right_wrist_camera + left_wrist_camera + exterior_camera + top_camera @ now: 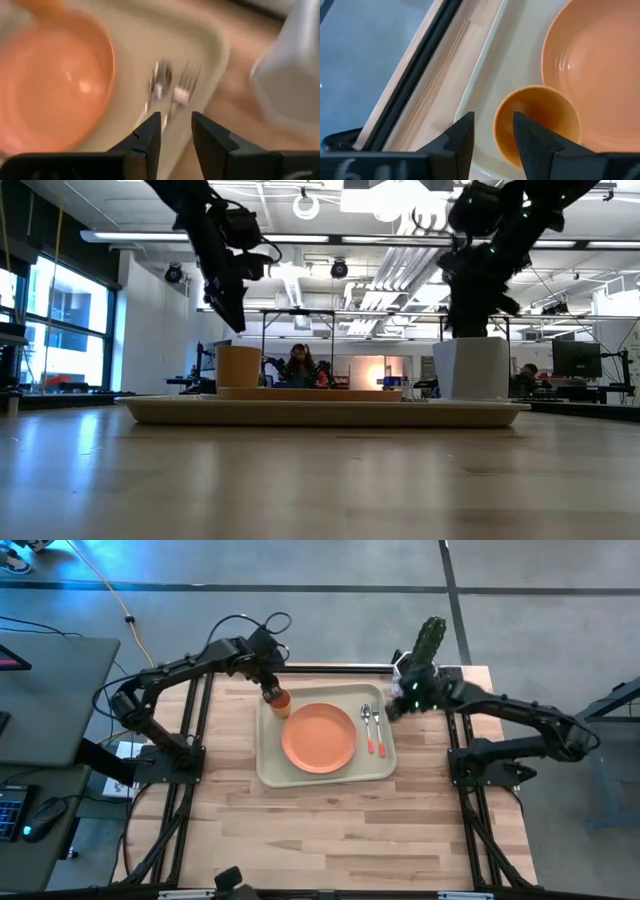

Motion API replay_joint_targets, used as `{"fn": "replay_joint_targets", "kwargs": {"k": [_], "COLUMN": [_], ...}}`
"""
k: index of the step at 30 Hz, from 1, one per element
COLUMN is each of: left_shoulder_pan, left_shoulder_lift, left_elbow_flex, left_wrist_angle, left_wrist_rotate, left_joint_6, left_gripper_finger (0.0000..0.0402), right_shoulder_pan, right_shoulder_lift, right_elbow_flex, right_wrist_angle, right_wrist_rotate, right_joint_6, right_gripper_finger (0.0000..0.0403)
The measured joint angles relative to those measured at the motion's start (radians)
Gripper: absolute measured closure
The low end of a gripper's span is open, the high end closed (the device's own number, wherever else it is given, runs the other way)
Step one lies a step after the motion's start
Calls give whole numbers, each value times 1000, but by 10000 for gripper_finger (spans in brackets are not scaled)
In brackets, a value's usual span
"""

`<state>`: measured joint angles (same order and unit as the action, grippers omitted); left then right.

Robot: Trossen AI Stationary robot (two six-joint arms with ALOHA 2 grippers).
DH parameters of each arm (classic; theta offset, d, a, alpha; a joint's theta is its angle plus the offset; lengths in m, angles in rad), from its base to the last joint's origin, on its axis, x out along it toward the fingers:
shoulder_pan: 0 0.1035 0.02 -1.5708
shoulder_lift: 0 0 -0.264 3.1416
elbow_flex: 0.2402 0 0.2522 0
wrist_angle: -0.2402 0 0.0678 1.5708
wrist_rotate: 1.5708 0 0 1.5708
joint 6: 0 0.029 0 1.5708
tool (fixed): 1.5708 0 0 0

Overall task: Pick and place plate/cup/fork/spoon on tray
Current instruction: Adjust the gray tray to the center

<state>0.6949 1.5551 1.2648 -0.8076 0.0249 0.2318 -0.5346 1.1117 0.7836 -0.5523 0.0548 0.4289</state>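
No writing is legible. The cream tray (325,775) lies near the surface's far edge, carrying the orange plate (319,737), cup (277,700), spoon (366,725) and fork (377,727). The left gripper (493,131) straddles the cup's rim, jaws spread; the right gripper (176,131) hangs above the tray's right rim, jaws spread.

Orange plate (318,737), cream tray (270,765)

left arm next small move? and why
Probably lift the left tool straight up and away. The cup already stands on the tray beside the plate, and the tool's fingers are open over its rim. The fork and spoon also lie on the tray, so nothing seems left to place.
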Motion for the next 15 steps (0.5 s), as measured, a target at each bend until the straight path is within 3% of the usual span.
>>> {"fn": "replay_joint_targets", "kwargs": {"k": [6, 15], "left_shoulder_pan": [3, -12], "left_shoulder_lift": [-83, -330], "left_elbow_flex": [-36, -379], "left_wrist_angle": [-75, -25], "left_wrist_rotate": [-4, 61], "left_joint_6": [-139, -377], "left_gripper_finger": [272, 272], "right_shoulder_pan": [59, 58], "right_shoulder_lift": [1, 9], "right_elbow_flex": [-123, -270], "right_wrist_angle": [-4, 207], "right_wrist_rotate": [36, -47], "right_joint_6": [259, 333], "right_gripper_finger": [318, 243]}}
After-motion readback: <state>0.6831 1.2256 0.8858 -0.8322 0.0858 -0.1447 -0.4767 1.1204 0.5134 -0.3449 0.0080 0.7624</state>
